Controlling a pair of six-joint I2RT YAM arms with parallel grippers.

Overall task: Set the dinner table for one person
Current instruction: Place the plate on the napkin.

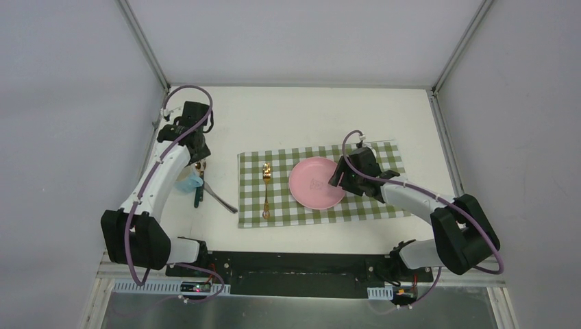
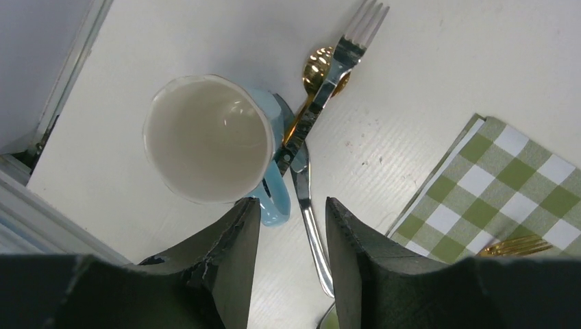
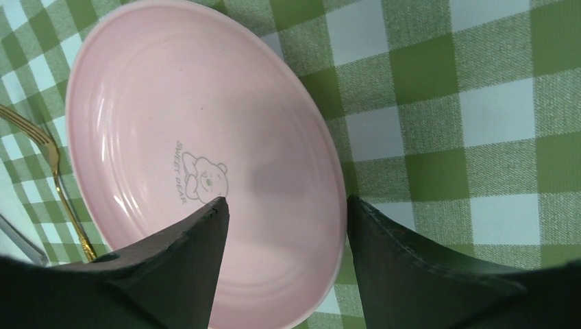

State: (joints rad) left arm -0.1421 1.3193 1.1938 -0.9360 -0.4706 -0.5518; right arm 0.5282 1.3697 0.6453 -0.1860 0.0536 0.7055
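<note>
Plate (image 1: 316,182) and gold fork (image 1: 266,188) sit on the checked cloth (image 1: 288,212) at frame centre of the tabletop (image 1: 308,116), while mug (image 2: 205,137) and loose cutlery (image 2: 322,89) wait at frame left under the part-spread left claw (image 2: 293,260), and the right claw (image 3: 284,233) hangs spread over the plate.

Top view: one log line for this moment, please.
pink plate: on checked cloth | right gripper: open, over plate rim | left gripper: open, above mug

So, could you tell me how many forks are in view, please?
2. A gold metal fork lies on the green-and-white checked cloth, left of the pink round plate. A silver metal fork lies on the bare white table beside the blue mug. Others may be hidden.
</note>
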